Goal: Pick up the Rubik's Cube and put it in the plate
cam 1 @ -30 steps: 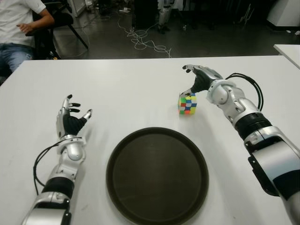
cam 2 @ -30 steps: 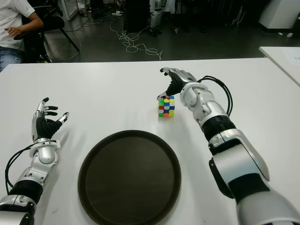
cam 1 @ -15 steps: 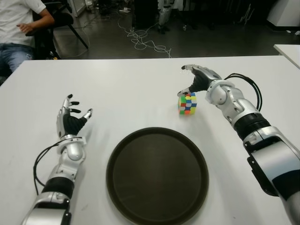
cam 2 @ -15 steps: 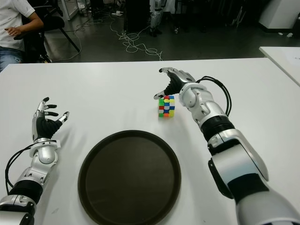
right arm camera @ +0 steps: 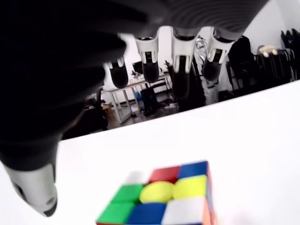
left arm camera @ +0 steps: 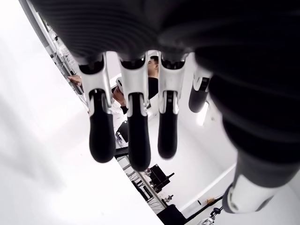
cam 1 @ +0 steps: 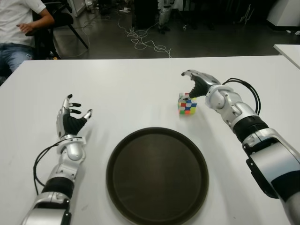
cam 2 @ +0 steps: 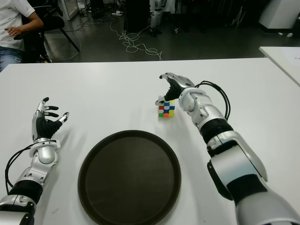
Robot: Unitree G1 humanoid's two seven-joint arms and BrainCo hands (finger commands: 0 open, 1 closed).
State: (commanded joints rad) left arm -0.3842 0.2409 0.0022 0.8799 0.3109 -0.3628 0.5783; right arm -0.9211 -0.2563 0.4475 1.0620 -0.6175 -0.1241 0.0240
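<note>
The Rubik's Cube [cam 1: 187, 105] is sitting on the white desk [cam 1: 131, 89], just beyond the far right rim of the round dark plate [cam 1: 157, 175] and apart from it. The right hand [cam 1: 197, 83] is hovering over the cube's far upper side, its fingers [right arm camera: 180, 70] spreading wide above the coloured top face — nothing is clasped between them, and the thumb is standing off to one side of the cube. Whether any fingertip is touching the cube cannot be told. The left hand [cam 1: 70, 118] is showing at the desk's left side, well left of the plate, palm facing inward with its fingers [left arm camera: 133, 131] held loosely open and holding nothing. A seated person [cam 1: 18, 28] is showing beyond the desk's far left corner.
</note>
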